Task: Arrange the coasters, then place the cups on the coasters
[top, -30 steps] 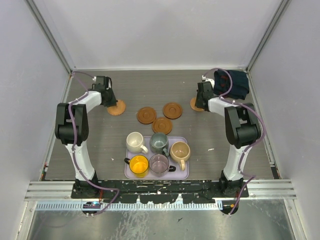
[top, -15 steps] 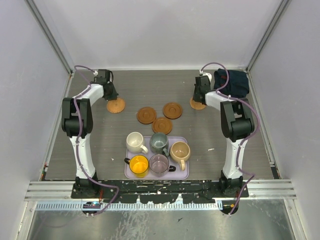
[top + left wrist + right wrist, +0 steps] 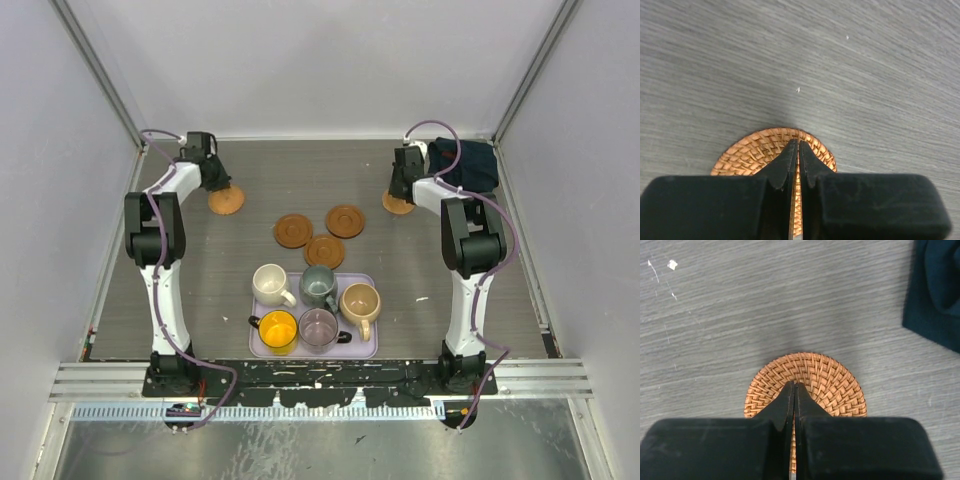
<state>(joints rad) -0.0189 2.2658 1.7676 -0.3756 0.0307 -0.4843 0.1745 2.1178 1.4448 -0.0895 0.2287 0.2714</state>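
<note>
**Coasters, five.** Thin round discs lying flat on the table, spread in a loose line across its far half.
- Far-left coaster (image 3: 226, 201): light orange-brown, with a close basket weave plain in the left wrist view.
- Far-right coaster (image 3: 397, 204): the same colour and weave, just beside the dark blue cloth.
- Middle coasters, three, darker brown with a raised rim: one left (image 3: 293, 231), one right and farther (image 3: 345, 221), one nearer (image 3: 324, 251). The nearer one lies between the other two, close to both; whether any of them touch cannot be told.

**Cups, five.** Small handled mugs, all upright on the tray, none on a coaster.
- Far row, left to right: cream-white cup (image 3: 270, 284), grey-green cup (image 3: 319, 285), beige-tan cup (image 3: 360, 300).
- Near row: yellow cup (image 3: 277, 329), purplish glass cup (image 3: 319, 327).

**Grippers.**
- Left gripper (image 3: 798, 145): black fingers pressed together, tips down over the far edge of the far-left coaster, not clamped on it.
- Right gripper (image 3: 794, 386): fingers likewise together, tips over the middle of the far-right coaster.

**Surroundings.**
- Tray (image 3: 372, 340): lavender, rectangular, near centre, just near of the middle coasters.
- Dark blue cloth (image 3: 470, 165): folded, in the far right corner.
- Table (image 3: 200, 290): grey wood grain.
</note>
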